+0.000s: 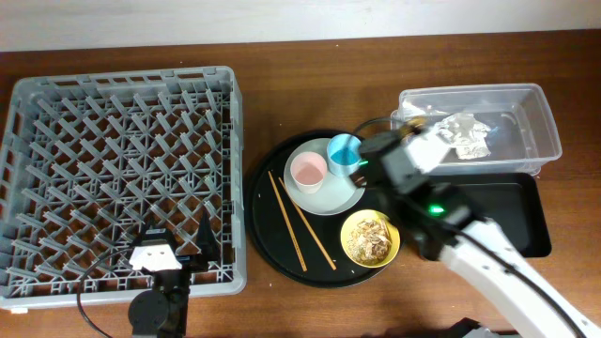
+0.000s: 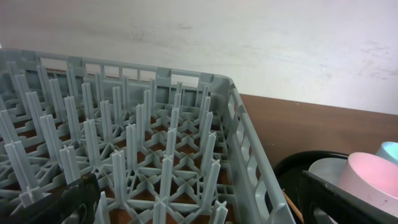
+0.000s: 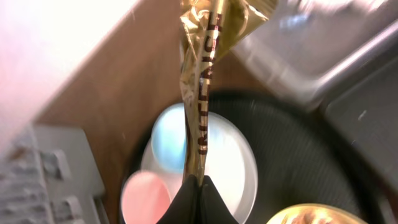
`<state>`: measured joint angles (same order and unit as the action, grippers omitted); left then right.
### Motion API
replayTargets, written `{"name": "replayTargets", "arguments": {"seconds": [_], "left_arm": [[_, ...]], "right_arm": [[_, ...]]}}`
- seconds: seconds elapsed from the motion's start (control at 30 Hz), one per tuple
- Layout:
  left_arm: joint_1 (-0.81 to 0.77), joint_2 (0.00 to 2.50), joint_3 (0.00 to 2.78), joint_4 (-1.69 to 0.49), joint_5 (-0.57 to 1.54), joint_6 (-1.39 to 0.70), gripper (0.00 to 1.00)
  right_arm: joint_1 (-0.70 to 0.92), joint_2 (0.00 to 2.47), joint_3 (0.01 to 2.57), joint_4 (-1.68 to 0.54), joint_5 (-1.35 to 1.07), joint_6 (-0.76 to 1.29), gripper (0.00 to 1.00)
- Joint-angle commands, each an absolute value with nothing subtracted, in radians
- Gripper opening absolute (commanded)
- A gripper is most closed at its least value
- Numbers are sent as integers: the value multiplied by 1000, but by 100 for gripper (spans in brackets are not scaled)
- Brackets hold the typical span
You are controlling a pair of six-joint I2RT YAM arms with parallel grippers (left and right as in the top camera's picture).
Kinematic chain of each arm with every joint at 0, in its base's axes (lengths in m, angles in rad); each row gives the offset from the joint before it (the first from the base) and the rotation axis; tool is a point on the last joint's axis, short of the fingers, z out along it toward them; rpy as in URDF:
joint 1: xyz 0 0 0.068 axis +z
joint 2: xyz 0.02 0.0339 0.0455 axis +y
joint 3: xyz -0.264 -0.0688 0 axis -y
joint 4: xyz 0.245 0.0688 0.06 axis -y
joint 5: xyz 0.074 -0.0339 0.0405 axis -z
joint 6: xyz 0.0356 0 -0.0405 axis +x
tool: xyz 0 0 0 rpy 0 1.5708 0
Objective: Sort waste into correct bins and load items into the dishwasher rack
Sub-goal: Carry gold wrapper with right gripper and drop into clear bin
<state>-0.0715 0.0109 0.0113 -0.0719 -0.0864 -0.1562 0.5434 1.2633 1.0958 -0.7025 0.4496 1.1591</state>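
— Pinched dark fingertips of the right gripper (image 3: pixel 194 182) fill the bottom of the right wrist view. What are they closed on?
— One gold-brown wrapper strip (image 3: pixel 202 93), clamped at its end. It is held above the white plate and the blue cup, near the corner of the clear tub.
— And the left gripper (image 1: pixel 178 237)?
— Its jaws are spread wide, over the near edge of the dishwasher rack (image 1: pixel 113 160).
— Count for me, biggest first.
— One grey rack, a lattice of pegs. One round black tray (image 1: pixel 268 239) sits just right of it. Two bins lie further right: one clear tub (image 1: pixel 531 99) and, just beside its near wall, one shallow black tray (image 1: pixel 516 221).
— What is in them?
— The tub holds one crumpled white-silver paper wad (image 1: pixel 467 136). The right arm covers the left part of the shallow tray.
— And on the round tray?
— One white plate (image 1: pixel 329 199) carries two upright cups side by side, one pink cup (image 1: pixel 308 170) and one blue cup (image 1: pixel 343 150). One yellow bowl (image 1: pixel 395 246) beside the plate holds beige-brown food scraps (image 1: pixel 366 237). Two chopsticks (image 1: pixel 286 222) lie on the tray's left half, close at the far end and spreading toward the near end.
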Motion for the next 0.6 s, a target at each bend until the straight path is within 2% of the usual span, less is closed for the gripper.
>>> {"name": "replayTargets", "arguments": {"seconds": [0.0, 0.1, 0.2, 0.23, 0.27, 0.3, 0.37, 0.5, 0.57], "left_arm": [[-67, 7, 10, -77, -87, -141, 99], [-67, 7, 10, -77, -87, -140, 99], [-67, 7, 10, -77, -87, -140, 99], [-67, 7, 10, -77, -87, -140, 99], [-67, 7, 10, -77, -87, -140, 99], [-67, 7, 10, -77, -87, -140, 99], [-67, 7, 10, -77, -87, -140, 99], [-67, 7, 10, -77, -87, -140, 99], [-67, 7, 10, -77, -87, -140, 99]], "right_arm": [[334, 1267, 1096, -693, 448, 1070, 4], [140, 1349, 1096, -587, 392, 1070, 4], [19, 1477, 1096, -476, 335, 1069, 4], [-3, 1504, 1096, -463, 313, 1069, 33], [-14, 1512, 1096, -463, 300, 1051, 69], [-38, 1502, 1099, -464, 259, 915, 99], [-83, 1430, 1138, -535, 124, 650, 99], [-54, 1188, 1203, -913, -24, 483, 100], [15, 1092, 1203, -1046, -51, 458, 88]]}}
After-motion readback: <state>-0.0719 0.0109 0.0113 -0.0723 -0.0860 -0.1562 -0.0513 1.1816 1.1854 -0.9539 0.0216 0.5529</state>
